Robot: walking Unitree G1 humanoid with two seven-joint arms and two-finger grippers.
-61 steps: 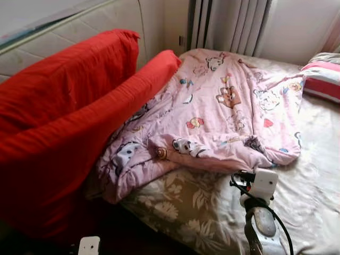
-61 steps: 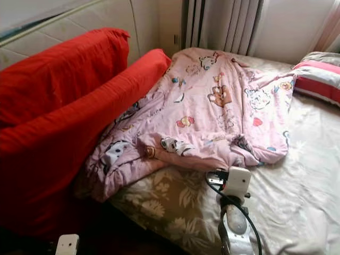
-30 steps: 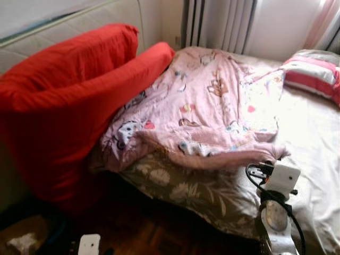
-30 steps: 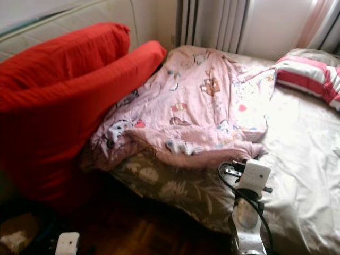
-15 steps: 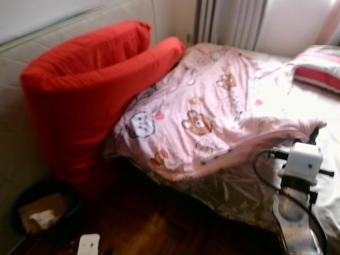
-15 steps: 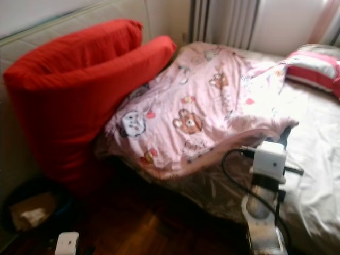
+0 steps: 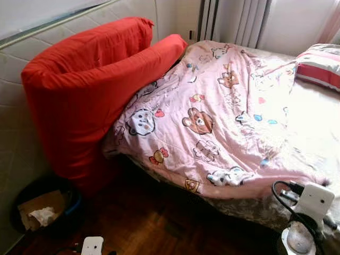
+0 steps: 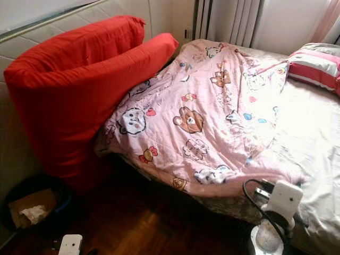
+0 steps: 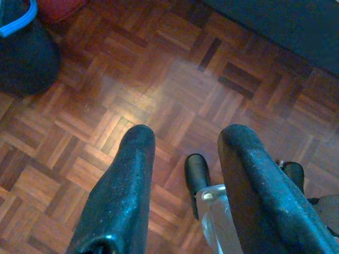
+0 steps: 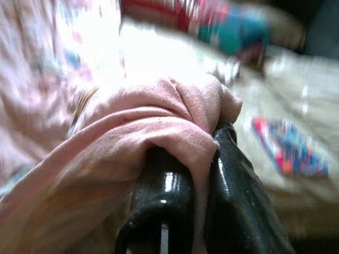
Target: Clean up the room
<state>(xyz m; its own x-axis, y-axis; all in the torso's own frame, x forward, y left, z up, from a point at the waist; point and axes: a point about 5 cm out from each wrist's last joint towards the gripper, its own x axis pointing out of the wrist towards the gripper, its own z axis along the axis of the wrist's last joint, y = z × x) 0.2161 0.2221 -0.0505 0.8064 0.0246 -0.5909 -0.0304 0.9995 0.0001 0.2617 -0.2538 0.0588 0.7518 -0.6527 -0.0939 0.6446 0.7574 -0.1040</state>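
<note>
A pink quilt printed with cartoon animals lies spread across the bed, its near edge hanging over the side of the mattress. In the right wrist view my right gripper is shut on a bunched pink fold of that quilt. From the head views my right arm's white wrist camera sits at the quilt's near right corner. My left gripper hangs open over the parquet floor with nothing between its fingers.
One big red folded cushion leans on the padded headboard to the left. A striped pillow lies at the far right on the pale sheet. A dark bin with paper scraps stands on the wooden floor beside the bed.
The view has backed away from the bed. My right gripper has drawn the quilt's folded edge towards me and to the right, and the quilt now lies opened out and flatter.
</note>
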